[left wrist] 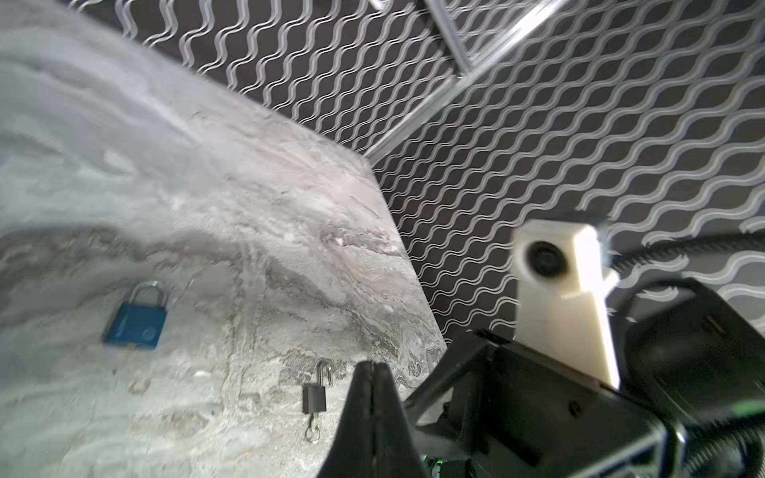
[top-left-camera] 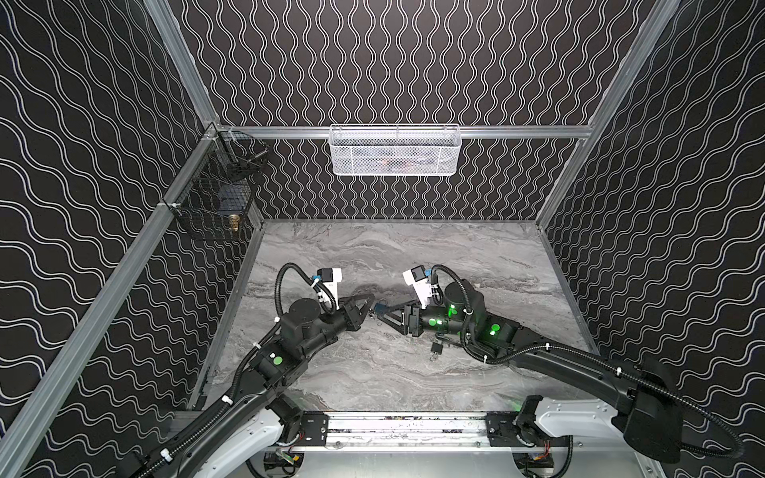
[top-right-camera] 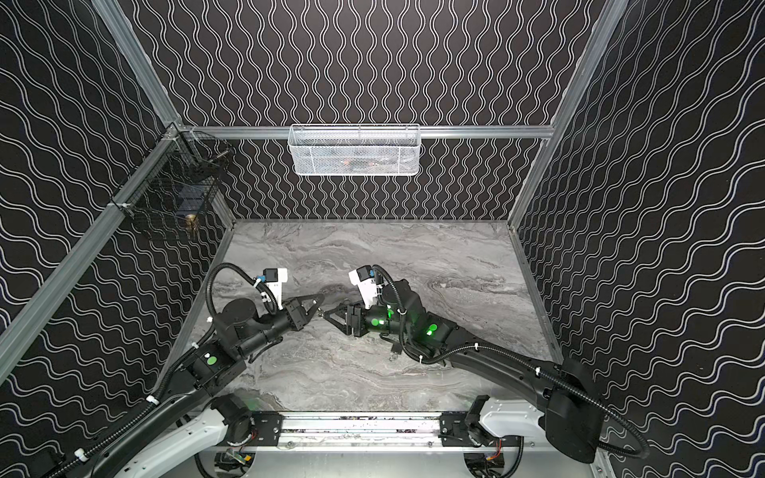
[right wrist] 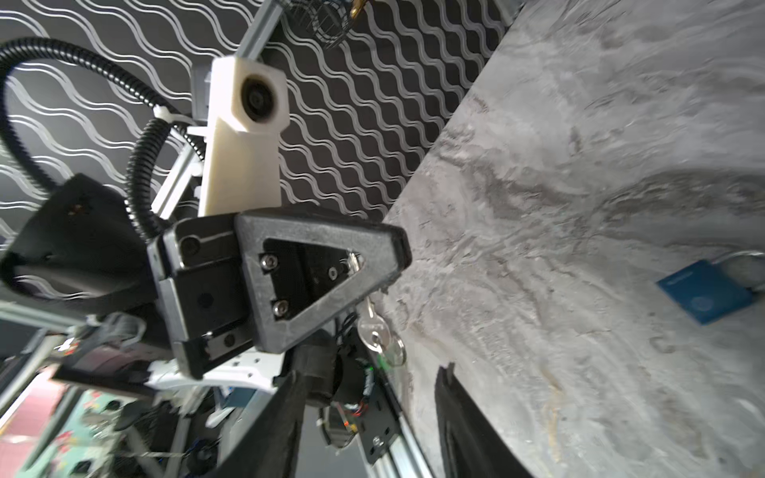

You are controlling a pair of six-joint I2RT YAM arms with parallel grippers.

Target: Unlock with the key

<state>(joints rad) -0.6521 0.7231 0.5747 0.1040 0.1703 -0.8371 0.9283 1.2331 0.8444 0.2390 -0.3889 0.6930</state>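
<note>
Left pincer (left wrist: 372, 372): clamps your small silver key (right wrist: 374, 329).
Right pincer (right wrist: 371, 372): jaws apart, empty.
Blue metal padlock (left wrist: 136, 316): looks locked; unlocking remains.

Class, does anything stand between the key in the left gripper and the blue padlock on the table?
Nothing visible does: only bare table shows between the key and the blue padlock. The black padlock lies aside.

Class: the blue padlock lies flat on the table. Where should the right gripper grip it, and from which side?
Grip the blue padlock across its body, on the straight side edges, from above: it lies flat, and the thin shackle would likely slip.
</note>
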